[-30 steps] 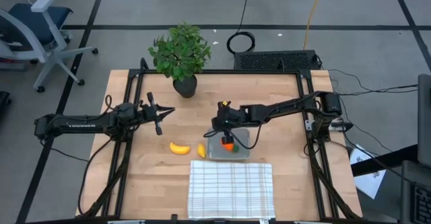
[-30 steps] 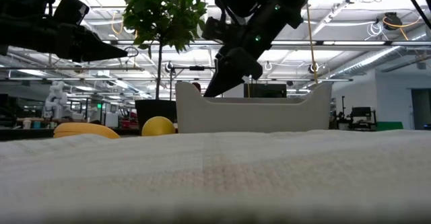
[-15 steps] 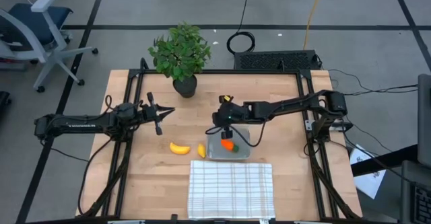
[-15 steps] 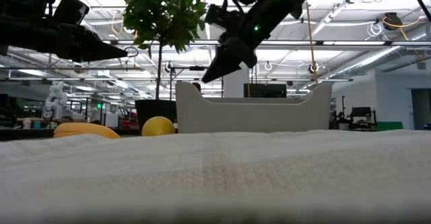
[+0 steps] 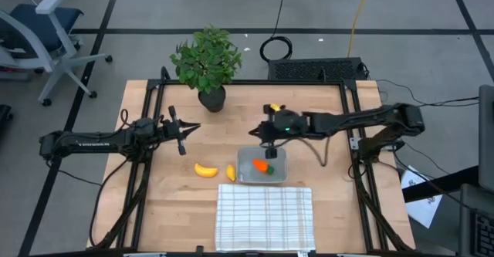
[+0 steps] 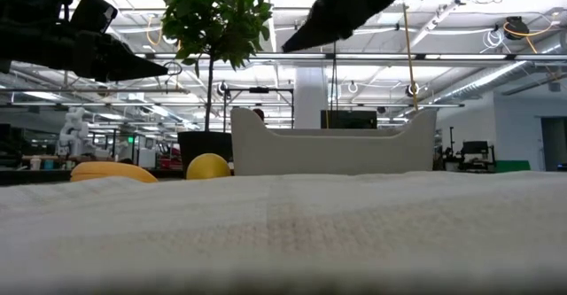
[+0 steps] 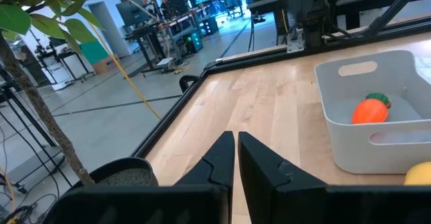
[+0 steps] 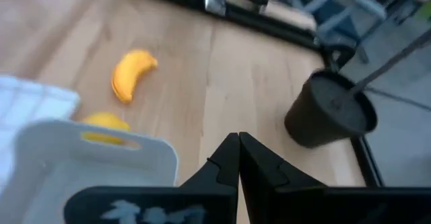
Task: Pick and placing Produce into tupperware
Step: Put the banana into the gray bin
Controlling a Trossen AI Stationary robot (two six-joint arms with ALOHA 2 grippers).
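Wooden tabletop [image 5: 309, 103], with a white checked cloth [image 5: 265, 217] at 6 o'clock and a potted plant [image 5: 206, 62] at 11 o'clock.

Near the middle, just above the cloth: the tupperware [image 5: 262, 165], upright, already holding 1 of 3 produce pieces, the carrot [image 5: 262, 165], orange body and green top lying on its floor.

Still outside, at 9 o'clock of the tupperware on bare wood: the banana [image 5: 204, 170], well clear of the wall, and the lemon piece [image 5: 230, 172], just beside the wall; touching or not, cannot tell.

So roughly 1 third done, by this reading: 1 placed, 2 left to pick and drop in.

Right pincer [image 5: 268, 130] hanging above the tabletop at 12 o'clock of the tupperware, fingers pressed together, carrying nothing. Likely next target: the lemon piece or the banana, both within view ahead of its fingers.

Left pincer [image 5: 184, 128] waiting at 9 o'clock of the tabletop, fingers nearly together, empty, aimed level across the tabletop.
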